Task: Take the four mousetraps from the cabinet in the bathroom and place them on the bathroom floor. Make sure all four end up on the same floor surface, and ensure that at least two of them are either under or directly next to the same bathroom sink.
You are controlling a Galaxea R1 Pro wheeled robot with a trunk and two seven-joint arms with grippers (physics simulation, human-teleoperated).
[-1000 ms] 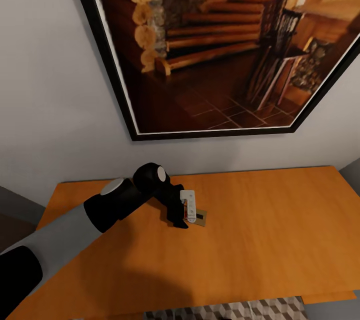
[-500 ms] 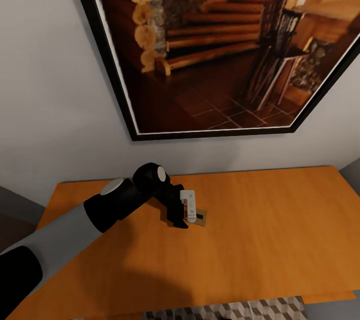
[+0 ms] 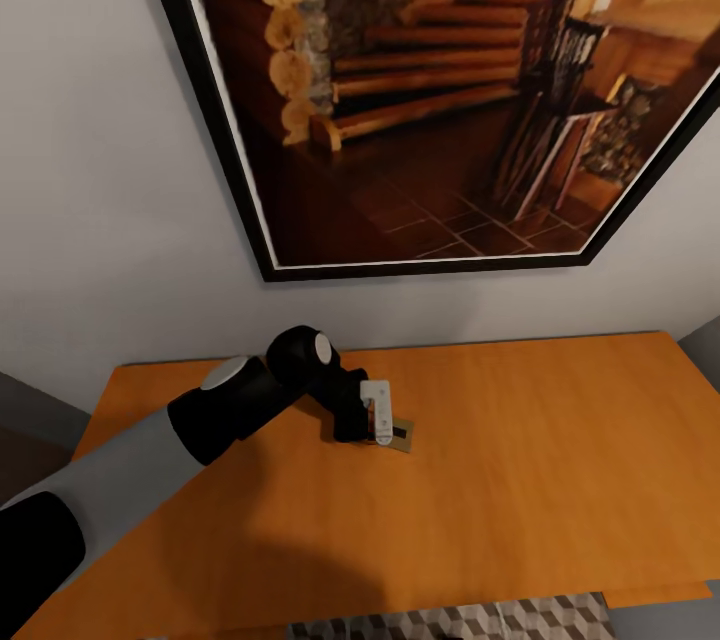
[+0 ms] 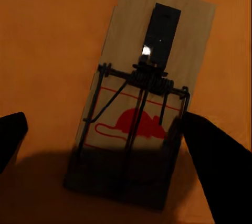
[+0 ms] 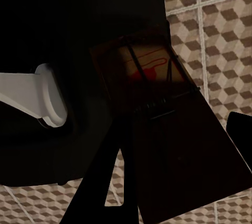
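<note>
One mousetrap [image 3: 402,436] lies flat on the orange-brown cabinet [image 3: 560,440] top, its red mouse print and dark spring plain on the mousetrap [image 4: 142,103] in the left wrist view. My left gripper [image 3: 367,434] stands open over its near end. One finger [image 4: 215,166] is at the board's edge, the other finger [image 4: 10,137] well apart from it. In the right wrist view a second mousetrap [image 5: 157,98] sits between the dark fingers of my right gripper [image 5: 178,140], which is shut on it above the cube-patterned bathroom floor [image 5: 220,14].
A large framed picture [image 3: 430,90] hangs on the grey wall behind the cabinet. A strip of patterned floor [image 3: 540,615] shows below the cabinet's front edge. The robot's dark body and a white part [image 5: 31,98] are close beside the right gripper.
My left gripper has shifted slightly over the mousetrap on the cabinet top. The trap itself and the camera have not moved.
</note>
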